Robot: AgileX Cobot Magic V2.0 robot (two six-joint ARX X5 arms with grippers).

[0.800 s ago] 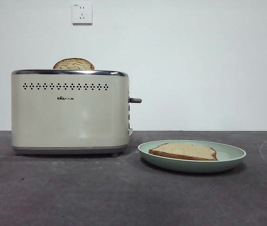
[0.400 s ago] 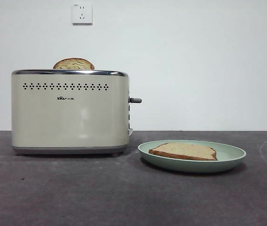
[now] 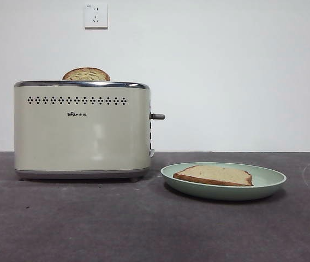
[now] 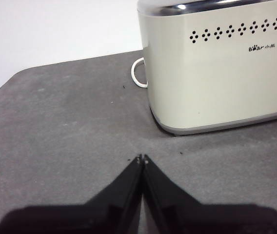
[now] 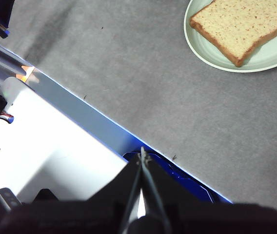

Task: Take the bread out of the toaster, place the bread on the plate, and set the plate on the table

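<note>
End effectors closed | plate (image 3: 269,183): bread (image 3: 214,175) | toaster (image 3: 82,131): probably another slice (image 3: 86,75)

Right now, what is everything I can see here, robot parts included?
toaster: one, cream with chrome top rim, standing on the table.
bread in toaster: one slice, tan with brown crust, poking from the top slot.
plate: one, pale mint green, on the table beside the toaster's lever side.
bread on plate: one slice, tan, lying flat.
table: one, dark grey.
wall sockets: two, white, high on the wall.
cord: one, white, beside the toaster.
left gripper: black, shut, near the toaster.
right gripper: black, shut, at the table's edge.
</note>
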